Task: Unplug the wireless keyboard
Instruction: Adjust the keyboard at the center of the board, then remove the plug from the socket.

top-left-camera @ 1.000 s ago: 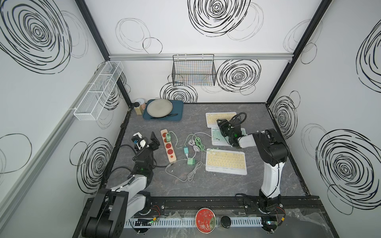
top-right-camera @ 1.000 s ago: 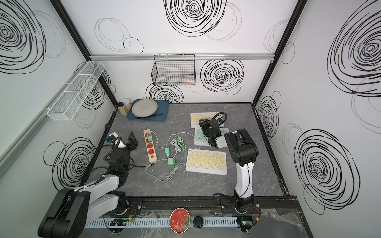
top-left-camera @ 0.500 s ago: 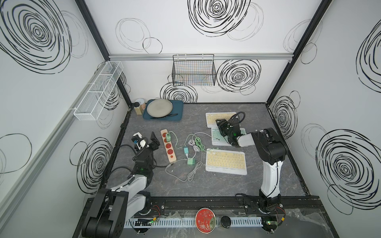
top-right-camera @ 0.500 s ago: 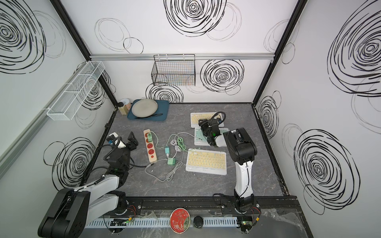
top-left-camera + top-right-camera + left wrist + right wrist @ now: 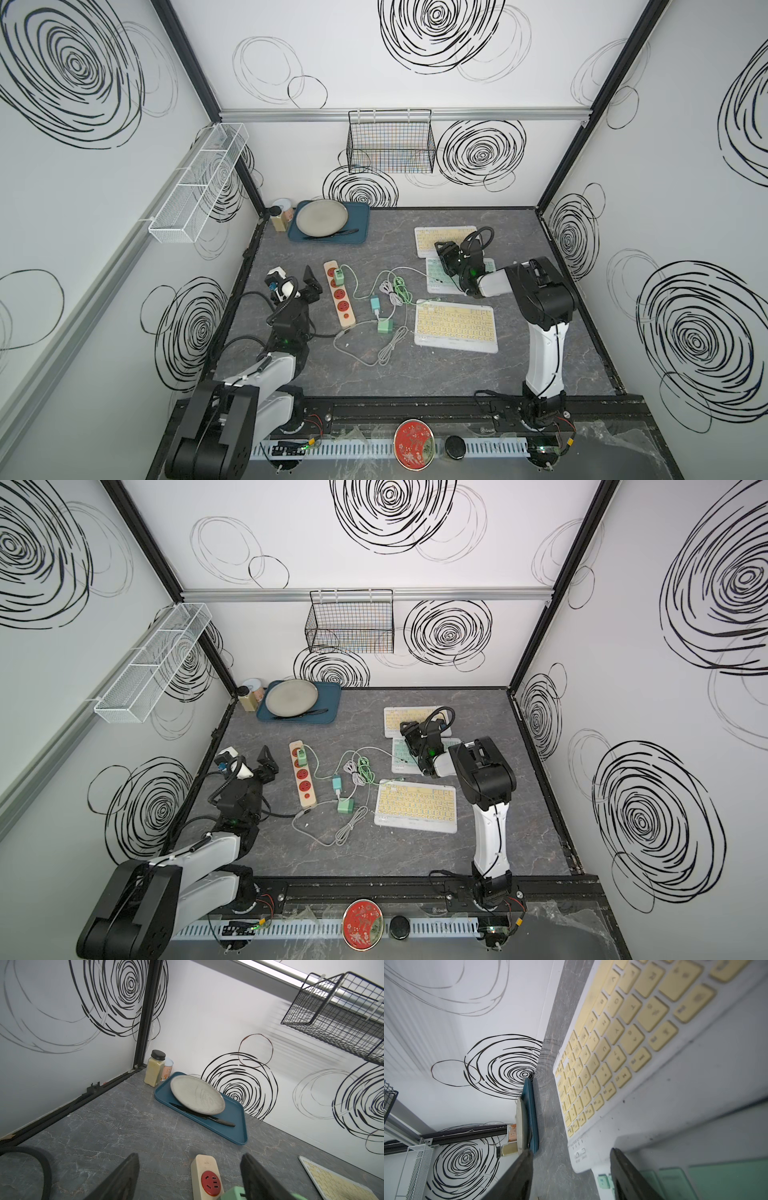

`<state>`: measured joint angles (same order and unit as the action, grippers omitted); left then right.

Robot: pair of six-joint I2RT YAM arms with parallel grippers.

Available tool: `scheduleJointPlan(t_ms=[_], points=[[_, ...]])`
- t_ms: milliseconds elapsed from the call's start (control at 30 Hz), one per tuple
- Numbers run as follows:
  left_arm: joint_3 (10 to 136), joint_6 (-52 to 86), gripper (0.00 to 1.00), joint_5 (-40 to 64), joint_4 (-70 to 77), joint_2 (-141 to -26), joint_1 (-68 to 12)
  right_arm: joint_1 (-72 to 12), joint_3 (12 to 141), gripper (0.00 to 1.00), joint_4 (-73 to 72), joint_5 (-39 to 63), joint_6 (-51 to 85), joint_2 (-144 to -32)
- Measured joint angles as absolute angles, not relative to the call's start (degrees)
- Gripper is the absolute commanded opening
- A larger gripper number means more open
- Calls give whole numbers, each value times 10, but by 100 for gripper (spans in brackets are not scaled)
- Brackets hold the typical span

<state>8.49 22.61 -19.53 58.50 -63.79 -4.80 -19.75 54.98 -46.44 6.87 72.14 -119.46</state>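
- In both top views the green keyboard (image 5: 435,277) (image 5: 400,757), a slim white board with pale green keys, lies right of centre on the worktop (image 5: 415,374). It sits between a yellow-keyed far keyboard (image 5: 430,237) and a yellow-keyed near keyboard (image 5: 456,328).
- A pale green cable (image 5: 411,271) reaches the green keyboard's left edge. It runs through loose coils toward a green charger (image 5: 339,275) seated near the far end of the power strip (image 5: 340,299).
- The worktop is dark grey marbled stone, walled by white panels with black scribbled rings. A blue tray (image 5: 360,226) carrying a plate (image 5: 321,216) sits at the far left.
- In a top view the right gripper (image 5: 409,735) hangs low over the green keyboard's far left corner. The left gripper (image 5: 248,763) stands just left of the power strip.
- Left wrist view: the left gripper (image 5: 189,1156) has its jaws spread wide and holds nothing. The power strip's (image 5: 204,1176) far end and bare worktop show between them, and the charger (image 5: 234,1193) peeks out beside one finger.
- Right wrist view: the right gripper (image 5: 571,1152) has its jaws parted about halfway, with nothing gripped. One finger crosses the corner of the green keyboard (image 5: 708,1180), but I cannot tell whether it touches. The far keyboard (image 5: 612,1053) lies just beyond.
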Motion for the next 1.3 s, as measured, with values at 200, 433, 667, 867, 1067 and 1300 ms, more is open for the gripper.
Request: scheduleJointPlan(t_ms=[200, 433, 667, 867, 1067, 1300], points=[[85, 227, 80, -195, 585, -638, -48, -197, 550, 63, -459, 69, 722, -1195], [85, 228, 81, -195, 585, -638, -48, -197, 584, 63, -445, 73, 721, -1213], [85, 244, 90, -209, 582, -641, -48, -197, 599, 63, -436, 79, 715, -1216], [124, 308, 100, -209, 500, -634, -31, -214, 585, 63, -383, 63, 652, -1161], [134, 375, 99, -171, 439, -603, 11, -320, 589, 60, -291, -38, 519, -997], [251, 465, 100, -231, 230, -616, 8, -494, 631, 43, -249, -117, 374, -960]])
